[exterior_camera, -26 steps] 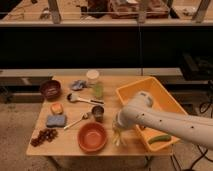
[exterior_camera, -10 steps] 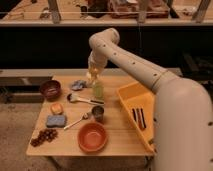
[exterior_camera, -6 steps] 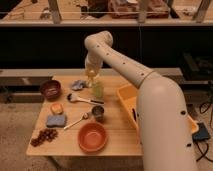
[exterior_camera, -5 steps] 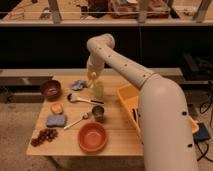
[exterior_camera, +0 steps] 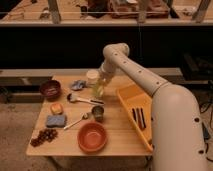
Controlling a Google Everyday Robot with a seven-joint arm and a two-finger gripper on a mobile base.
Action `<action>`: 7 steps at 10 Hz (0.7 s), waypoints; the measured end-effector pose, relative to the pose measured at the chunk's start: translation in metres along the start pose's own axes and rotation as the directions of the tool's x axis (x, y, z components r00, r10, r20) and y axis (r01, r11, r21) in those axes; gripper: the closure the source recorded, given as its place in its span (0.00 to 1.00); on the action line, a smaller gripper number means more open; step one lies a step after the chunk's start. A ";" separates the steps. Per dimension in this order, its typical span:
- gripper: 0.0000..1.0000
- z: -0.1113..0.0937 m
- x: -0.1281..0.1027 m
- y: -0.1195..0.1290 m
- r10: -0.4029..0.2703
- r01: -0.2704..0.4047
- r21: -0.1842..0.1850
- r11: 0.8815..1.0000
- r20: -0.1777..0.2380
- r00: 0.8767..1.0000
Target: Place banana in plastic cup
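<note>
The plastic cup (exterior_camera: 93, 83) is a tall pale yellow-green tumbler, standing at the back middle of the wooden table (exterior_camera: 117, 137). My gripper (exterior_camera: 102, 80) hangs from the arm that arches over the table and sits right against the cup's upper right side. A pale yellow shape, the banana (exterior_camera: 99, 89), shows just under the gripper and overlaps the cup. I cannot tell whether it is inside the cup or beside it.
A yellow tray (exterior_camera: 131, 95) with dark utensils (exterior_camera: 137, 117) lies at the right. A small dark metal cup (exterior_camera: 98, 113), an orange bowl (exterior_camera: 92, 137), two spoons (exterior_camera: 82, 99), a blue sponge (exterior_camera: 56, 120), grapes (exterior_camera: 44, 136) and a dark red bowl (exterior_camera: 50, 89) are around.
The arm has swung from the tray at the front right up to the cup at the back. In the last half second the gripper has shifted clearly to the right at the cup.
</note>
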 end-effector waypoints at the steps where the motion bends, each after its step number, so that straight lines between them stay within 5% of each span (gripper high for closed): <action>1: 0.54 0.002 -0.004 -0.001 -0.034 0.033 0.008 0.999 0.009 0.999; 7: 0.54 0.007 -0.010 -0.016 -0.151 0.151 -0.023 0.988 0.021 0.988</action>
